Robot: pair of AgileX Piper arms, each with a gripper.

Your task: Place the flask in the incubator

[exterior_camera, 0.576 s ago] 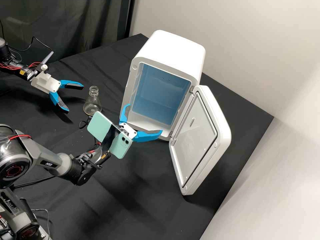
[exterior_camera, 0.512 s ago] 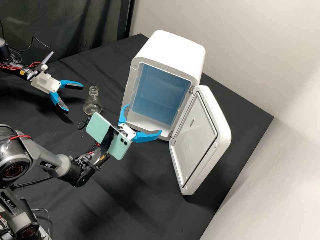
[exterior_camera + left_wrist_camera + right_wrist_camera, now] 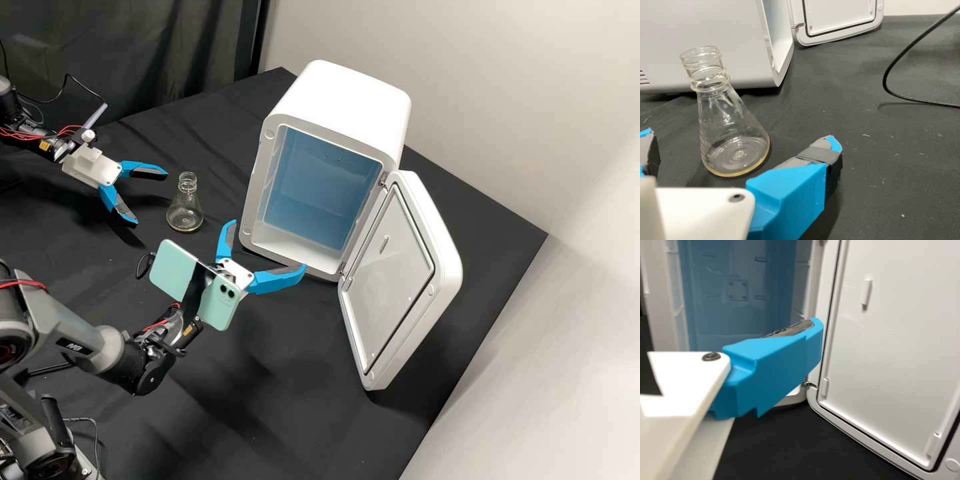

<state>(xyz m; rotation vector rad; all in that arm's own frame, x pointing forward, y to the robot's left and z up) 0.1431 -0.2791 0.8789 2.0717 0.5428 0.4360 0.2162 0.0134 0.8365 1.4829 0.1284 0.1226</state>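
A clear empty glass flask (image 3: 185, 212) (image 3: 730, 125) stands upright on the black bench, left of the incubator. The white incubator (image 3: 347, 100) has a blue inside (image 3: 735, 290), and its door (image 3: 400, 280) (image 3: 890, 365) hangs wide open to the right. My left gripper (image 3: 150, 197) is open just left of the flask, its fingers (image 3: 805, 172) spread towards it without touching. My right gripper (image 3: 267, 247) is open and holds nothing, well above the bench in front of the incubator's opening; one blue finger (image 3: 775, 365) points at the cavity.
A green phone (image 3: 193, 283) is mounted on the right arm's wrist. A black cable (image 3: 910, 65) hangs from that wrist. The bench edge (image 3: 480, 347) runs close behind the open door, and a dark curtain hangs at the back left.
My right gripper has drawn back from the incubator's lower rim, moving left and towards the camera. The left gripper, the flask and the door have stayed put.
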